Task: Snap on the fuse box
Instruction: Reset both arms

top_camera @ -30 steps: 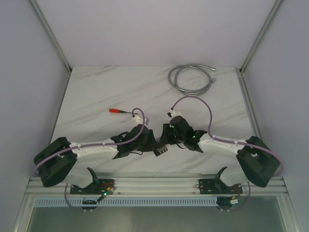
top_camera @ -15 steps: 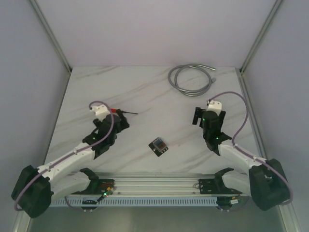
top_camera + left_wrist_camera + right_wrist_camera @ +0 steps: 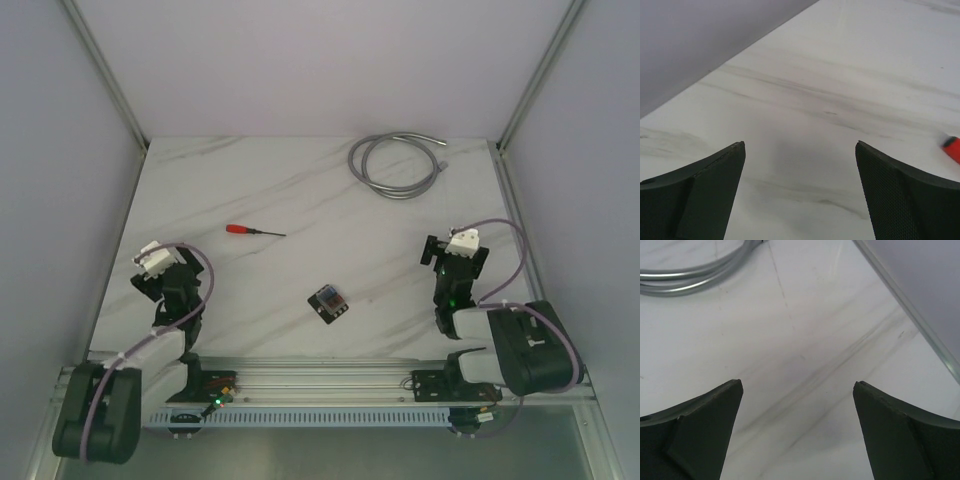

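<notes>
The fuse box (image 3: 328, 302) is a small black square block with tiny coloured fuses on its face. It lies alone on the white marble table (image 3: 300, 190), near the front middle, and nothing touches it. My left gripper (image 3: 166, 268) is drawn back at the front left, well left of the box. In the left wrist view my left gripper (image 3: 800, 145) is open over bare marble. My right gripper (image 3: 455, 256) sits at the front right, well right of the box. In the right wrist view my right gripper (image 3: 797, 383) is open and holds nothing. Neither wrist view shows the fuse box.
A red-handled screwdriver (image 3: 252, 230) lies left of centre; its red tip (image 3: 952, 148) shows at the edge of the left wrist view. A coiled grey cable (image 3: 395, 165) lies at the back right, also the cable (image 3: 695, 275) ahead of my right gripper. Walls and metal rails (image 3: 910, 305) enclose the table.
Both grippers were together at the fuse box in the front middle. They have opened, let it go and swung back to their own sides. The box stays on the table.
</notes>
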Available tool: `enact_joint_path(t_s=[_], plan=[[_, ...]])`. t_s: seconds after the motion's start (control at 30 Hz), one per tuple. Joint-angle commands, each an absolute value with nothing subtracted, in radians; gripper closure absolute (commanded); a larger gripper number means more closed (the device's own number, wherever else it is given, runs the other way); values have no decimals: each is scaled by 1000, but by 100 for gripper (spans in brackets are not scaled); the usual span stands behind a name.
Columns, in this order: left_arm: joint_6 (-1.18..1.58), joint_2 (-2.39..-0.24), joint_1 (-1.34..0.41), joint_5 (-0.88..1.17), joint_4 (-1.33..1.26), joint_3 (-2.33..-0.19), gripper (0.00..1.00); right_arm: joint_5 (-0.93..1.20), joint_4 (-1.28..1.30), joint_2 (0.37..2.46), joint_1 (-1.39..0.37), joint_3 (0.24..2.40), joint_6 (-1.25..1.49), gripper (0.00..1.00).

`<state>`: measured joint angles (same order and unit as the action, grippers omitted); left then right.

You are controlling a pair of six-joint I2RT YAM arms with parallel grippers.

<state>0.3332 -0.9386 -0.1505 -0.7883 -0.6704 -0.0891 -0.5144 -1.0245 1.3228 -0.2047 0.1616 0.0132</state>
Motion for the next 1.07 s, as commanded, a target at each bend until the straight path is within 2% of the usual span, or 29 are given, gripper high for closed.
enact_joint_path(t_s=[0.0,0.07,0.17,0.23,0.27,0.33,0.4,0.5,1.03], plan=[[236,-1046,-61,-647,-978,-74,0,-457,-1426,1309,-187,55,-69,0],[218,-1143,-57,-585,-1097,-79,0,-393,-1531,1374,-153,39,-76,0],[155,-1283,-59,-504,-1228,-126,0,-351,-1650,1581,-113,92,-62,0],[101,-1375,-64,-453,-1341,-129,0,-308,-1403,1520,-83,167,-46,0],[89,-1443,-64,-430,-1396,-132,0,-203,-1365,1519,-40,189,-23,0],[17,-1567,-67,-297,-1450,-160,0,-157,-1277,1523,-17,235,-7,0],[-7,-1547,-77,-245,-1309,-216,0,-143,-1286,1530,-1,238,6,0],[21,-1550,-69,-281,-1273,-238,0,-142,-1269,1526,0,241,5,0],[17,-1552,-69,-282,-1284,-235,0,-144,-1267,1523,0,241,5,0]])
